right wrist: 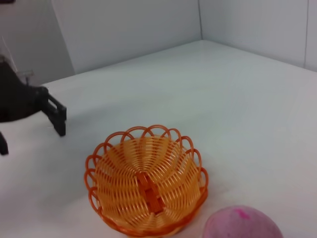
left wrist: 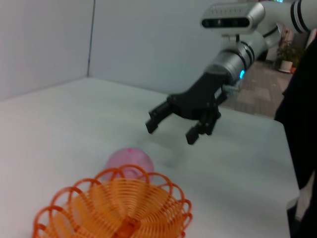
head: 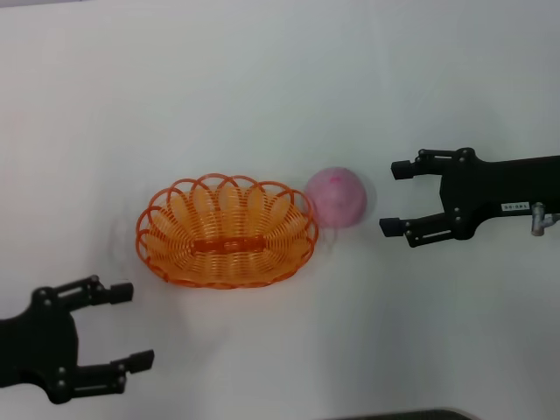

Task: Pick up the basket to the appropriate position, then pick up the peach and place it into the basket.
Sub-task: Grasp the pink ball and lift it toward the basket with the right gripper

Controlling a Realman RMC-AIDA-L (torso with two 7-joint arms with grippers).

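The orange wire basket point(head: 226, 231) sits empty on the white table, in the middle of the head view. It also shows in the left wrist view point(left wrist: 116, 208) and the right wrist view point(right wrist: 147, 185). The pink peach point(head: 336, 196) rests on the table touching the basket's right rim; it shows in the left wrist view point(left wrist: 130, 163) and the right wrist view point(right wrist: 242, 223) too. My right gripper point(head: 395, 198) is open, level with the peach and a short gap to its right; it also shows in the left wrist view point(left wrist: 171, 130). My left gripper point(head: 128, 325) is open, near the front left, below the basket.
The white table point(head: 262, 87) spreads around the things. Pale walls stand at its far edges in the wrist views. A dark rounded object shows at the bottom of the head view.
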